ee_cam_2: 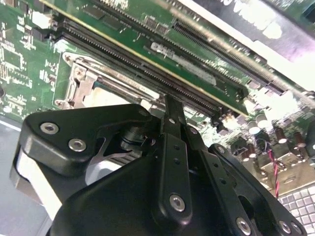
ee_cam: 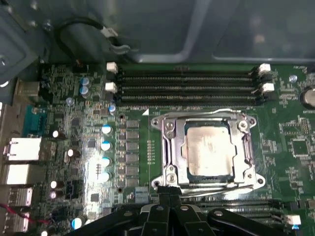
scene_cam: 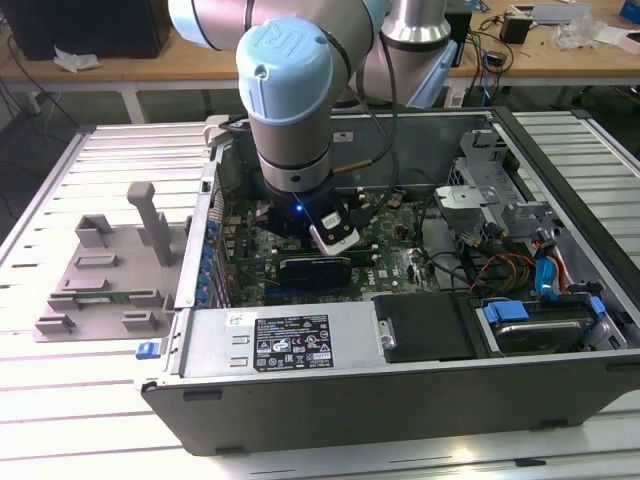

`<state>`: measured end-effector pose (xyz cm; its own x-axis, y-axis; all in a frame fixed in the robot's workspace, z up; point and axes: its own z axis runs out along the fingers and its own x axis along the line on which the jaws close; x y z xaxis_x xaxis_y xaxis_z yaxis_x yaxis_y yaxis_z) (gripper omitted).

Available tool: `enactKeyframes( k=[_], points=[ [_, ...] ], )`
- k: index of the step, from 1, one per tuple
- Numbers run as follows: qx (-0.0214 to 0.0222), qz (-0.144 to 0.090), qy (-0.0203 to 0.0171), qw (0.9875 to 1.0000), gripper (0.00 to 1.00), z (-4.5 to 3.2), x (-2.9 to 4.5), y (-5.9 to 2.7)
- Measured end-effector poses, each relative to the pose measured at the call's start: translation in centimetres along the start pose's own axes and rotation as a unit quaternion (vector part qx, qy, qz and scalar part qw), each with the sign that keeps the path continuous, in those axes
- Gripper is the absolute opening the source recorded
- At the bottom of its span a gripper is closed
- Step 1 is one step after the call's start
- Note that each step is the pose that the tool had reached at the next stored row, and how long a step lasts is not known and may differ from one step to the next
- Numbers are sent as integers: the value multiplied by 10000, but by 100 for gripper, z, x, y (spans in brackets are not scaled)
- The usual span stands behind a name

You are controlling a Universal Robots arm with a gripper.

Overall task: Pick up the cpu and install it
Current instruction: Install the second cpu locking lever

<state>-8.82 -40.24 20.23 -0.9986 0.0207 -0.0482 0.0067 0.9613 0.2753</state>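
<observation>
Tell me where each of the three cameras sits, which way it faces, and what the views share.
Exterior view: off the arm, looking down at the open computer case and grey fixture; the arm's wrist reaches into the case.
First wrist view: on the arm, looking onto the motherboard, with the cpu lying in its socket; the gripper shows at the edge.
Second wrist view: on the arm, looking low across the memory slots; the gripper shows large.
Shared: both wrist views show the socket and gripper.
</observation>
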Motion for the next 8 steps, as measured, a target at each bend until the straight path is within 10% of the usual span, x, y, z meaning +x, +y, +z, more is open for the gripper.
enactKeyframes(
  k=[3, 8],
  points=[
    [-79, 3, -5, 10000, 11, 0, 1, 0],
    [-85, 3, -4, 10000, 11, -5, 0, -20]
  ],
)
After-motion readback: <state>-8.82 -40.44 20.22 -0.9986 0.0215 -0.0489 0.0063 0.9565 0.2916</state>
